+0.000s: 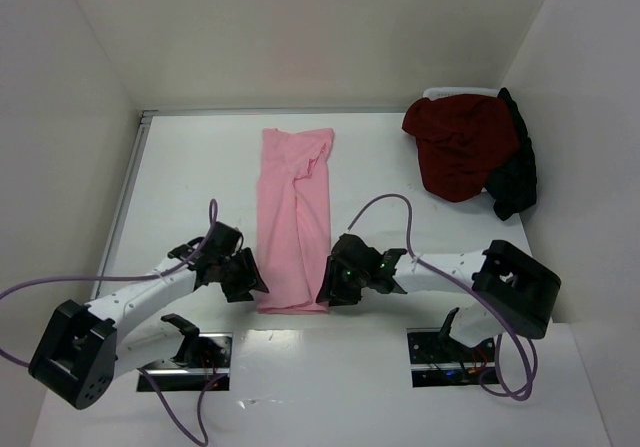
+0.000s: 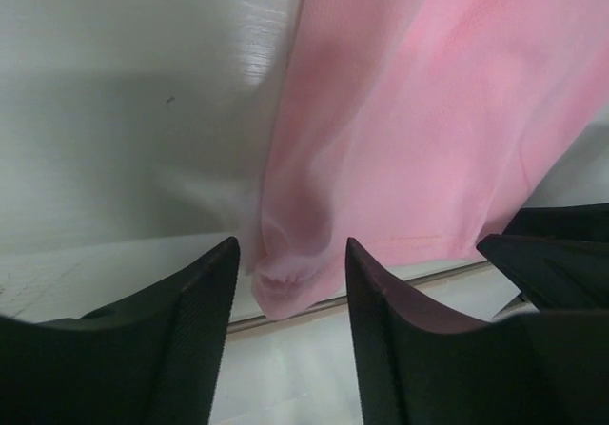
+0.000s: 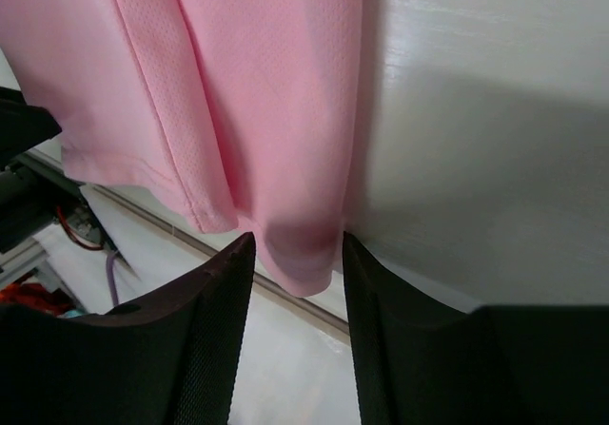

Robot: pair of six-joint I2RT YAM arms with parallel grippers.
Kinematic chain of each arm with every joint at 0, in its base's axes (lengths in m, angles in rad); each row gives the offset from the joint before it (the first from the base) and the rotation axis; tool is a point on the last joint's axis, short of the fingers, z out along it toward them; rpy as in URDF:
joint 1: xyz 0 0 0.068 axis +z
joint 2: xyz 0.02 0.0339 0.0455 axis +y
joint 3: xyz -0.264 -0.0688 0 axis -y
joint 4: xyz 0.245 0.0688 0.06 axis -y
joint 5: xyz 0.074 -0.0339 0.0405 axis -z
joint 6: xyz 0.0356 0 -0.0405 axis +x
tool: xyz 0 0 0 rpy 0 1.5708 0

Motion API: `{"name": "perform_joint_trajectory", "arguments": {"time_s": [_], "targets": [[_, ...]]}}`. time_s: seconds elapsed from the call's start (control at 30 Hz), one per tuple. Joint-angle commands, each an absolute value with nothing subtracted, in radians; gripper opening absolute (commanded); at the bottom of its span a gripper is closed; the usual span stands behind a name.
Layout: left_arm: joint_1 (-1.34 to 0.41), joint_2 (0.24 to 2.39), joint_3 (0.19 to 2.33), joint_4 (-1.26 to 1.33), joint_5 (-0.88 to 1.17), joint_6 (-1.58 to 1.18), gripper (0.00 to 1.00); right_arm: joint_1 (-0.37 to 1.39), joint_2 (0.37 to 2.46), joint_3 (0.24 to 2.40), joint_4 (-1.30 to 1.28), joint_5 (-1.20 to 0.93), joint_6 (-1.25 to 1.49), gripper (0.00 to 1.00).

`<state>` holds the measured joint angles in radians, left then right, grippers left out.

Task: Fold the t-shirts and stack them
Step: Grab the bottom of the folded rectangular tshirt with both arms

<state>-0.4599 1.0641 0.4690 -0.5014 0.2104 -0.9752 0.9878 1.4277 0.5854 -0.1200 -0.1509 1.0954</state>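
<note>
Pink t-shirt [image 1: 293, 222]: soft matt cloth, fine pin-dot mesh knit, stitched hem.
Dark red t-shirt [image 1: 460, 147]: soft matt cloth.
Black t-shirt [image 1: 515, 177]: matt dark cloth.
Surface [image 1: 190, 187]: white, smooth, faint brushed grain, slight sheen.
Jaws: matt black, finely stippled, plastic-looking.
Cable [image 1: 385, 202]: purple, smooth sheath, slight gloss.

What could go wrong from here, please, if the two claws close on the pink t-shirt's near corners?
1. Each open claw straddles only the very corner of the pink t-shirt: the left claw around a bunched tip, the right claw around a folded edge. Either corner might slip out, or a claw might catch only one layer.
2. The shirt's far end is rumpled, so folding may trap creases.
</note>
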Motion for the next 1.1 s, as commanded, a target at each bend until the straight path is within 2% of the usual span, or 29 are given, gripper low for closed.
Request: {"name": "perform_joint_trajectory", "arguments": {"time_s": [0.0, 0.2, 0.27, 0.3, 0.4, 0.43, 0.53, 0.57, 0.63, 0.77, 1.07], "targets": [[-0.469, 1.095, 0.465, -0.483, 0.209, -0.986, 0.55, 0.997, 1.463, 0.598, -0.08, -0.146, 1.078, 0.48], [-0.48, 1.117, 0.474, -0.483, 0.209, -0.986, 0.49, 0.997, 1.512, 0.629, -0.08, -0.164, 1.058, 0.4], [-0.48, 1.117, 0.474, -0.483, 0.209, -0.977, 0.43, 0.997, 1.513, 0.629, -0.08, -0.164, 1.058, 0.39], [-0.48, 1.117, 0.474, -0.492, 0.209, -0.977, 0.37, 0.997, 1.513, 0.638, -0.089, -0.164, 1.058, 0.39], [-0.48, 1.106, 0.474, -0.492, 0.209, -0.977, 0.32, 0.997, 1.513, 0.638, -0.098, -0.164, 1.058, 0.34], [-0.48, 1.095, 0.465, -0.492, 0.209, -0.977, 0.25, 0.997, 1.513, 0.638, -0.098, -0.164, 1.058, 0.33], [-0.48, 1.095, 0.465, -0.492, 0.209, -0.977, 0.15, 0.997, 1.513, 0.638, -0.098, -0.164, 1.058, 0.22], [-0.48, 1.095, 0.465, -0.492, 0.218, -0.977, 0.06, 0.997, 1.513, 0.638, -0.098, -0.164, 1.058, 0.19], [-0.48, 1.104, 0.465, -0.492, 0.218, -0.977, 0.0, 0.997, 1.513, 0.649, -0.109, -0.153, 1.058, 0.12], [-0.48, 1.104, 0.508, -0.505, 0.209, -0.966, 0.0, 0.997, 1.493, 0.658, -0.118, -0.13, 1.049, 0.0], [-0.48, 1.124, 0.716, -0.569, 0.146, -0.902, 0.0, 0.94, 1.396, 0.733, -0.169, -0.078, 1.0, 0.0]]}}
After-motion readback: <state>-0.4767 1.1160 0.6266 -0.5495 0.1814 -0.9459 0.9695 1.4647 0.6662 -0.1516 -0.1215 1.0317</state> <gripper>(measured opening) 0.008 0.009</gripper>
